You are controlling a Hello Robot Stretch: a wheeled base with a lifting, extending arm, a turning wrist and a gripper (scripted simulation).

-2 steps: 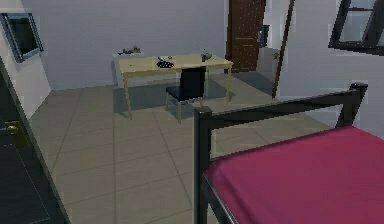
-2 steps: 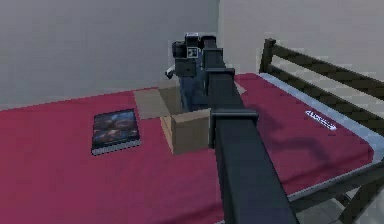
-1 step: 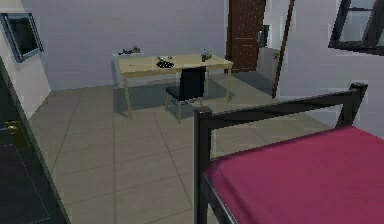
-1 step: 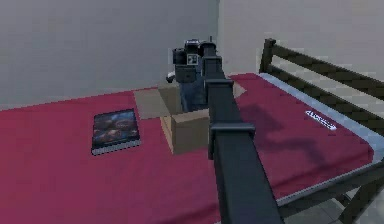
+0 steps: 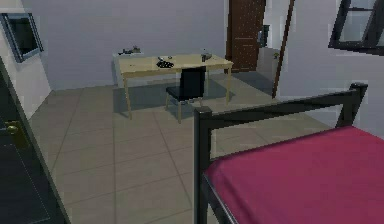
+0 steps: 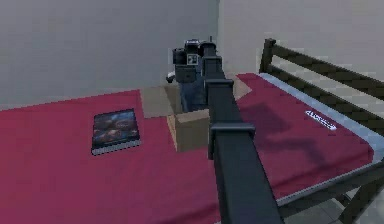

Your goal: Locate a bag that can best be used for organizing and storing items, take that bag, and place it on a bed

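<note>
Plainly, in the arm side view we see a brown open-topped cardboard bag (image 6: 183,122) standing upright on the red cover of the dark-framed bed (image 6: 60,165), just left of the frame's middle. The dark square arm (image 6: 235,150) rises from the bottom edge and crosses in front of the bag's right side. At the arm's far end, above the bag's mouth, sits the gripper (image 6: 182,68). With the bag standing on the cover right at it, we cannot tell whether it grasps anything or hangs free. A flat book with a bluish cover (image 6: 115,132) lies on the cover left of the bag, apart from it. A small white strip (image 6: 320,118) lies on the cover at the right, near the slatted bed end in the upper right.

In the forward view the bed takes the lower right corner. A light wooden table (image 5: 170,68) stands at the upper middle on the pale tiled floor (image 5: 110,140), with small dark things on top. A black chair (image 5: 186,85) stands just in front of it. A brown door (image 5: 245,30) is right of the table, a dark-framed window (image 5: 360,25) in the upper right, and a dark-framed wall picture (image 5: 22,35) in the upper left.
</note>
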